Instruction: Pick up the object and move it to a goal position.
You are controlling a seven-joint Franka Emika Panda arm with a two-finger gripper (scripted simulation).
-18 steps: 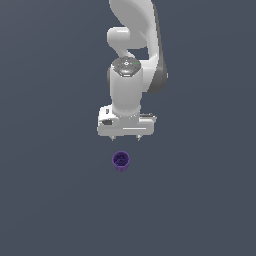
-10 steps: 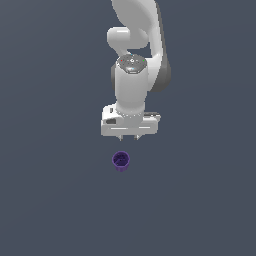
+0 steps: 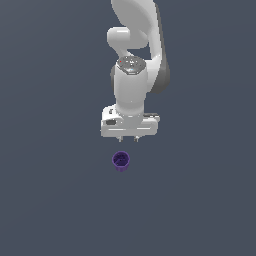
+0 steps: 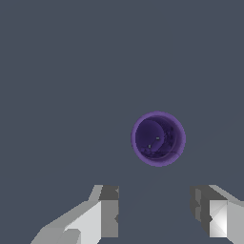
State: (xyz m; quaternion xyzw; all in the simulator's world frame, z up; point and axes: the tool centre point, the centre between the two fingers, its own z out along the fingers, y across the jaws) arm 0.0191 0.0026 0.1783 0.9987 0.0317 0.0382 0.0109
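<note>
Tool [image 3: 129,140] hangs pointing down over the table [image 3: 55,200], and I read its two fingers as spread with nothing between them. The wrist view gives me that clearly: two grey-white fingertips [image 4: 107,209] stand well apart with a bare strip of table [image 4: 57,71] between. In the exterior view I only get two tiny tips poking out under the wide white hand body, too small to judge the gap.

The exterior view shows me the whole white arm [image 3: 132,75] rising above the hand; the wrist view shows none of that.

The object [image 3: 120,161] sits upright on the table, apart from the tool, just below the fingertips in the exterior view and slightly toward that view's left of the tool's middle. No contact that I can see.

The wrist view looks straight into the object [image 4: 158,138]: a round dark purple cup, brighter violet rim, hollow inside, with a mottled darker floor and a lighter patch on one inner wall. It is about as wide as the finger spread. From the exterior view I see its short cylindrical side wall and open top.
</note>
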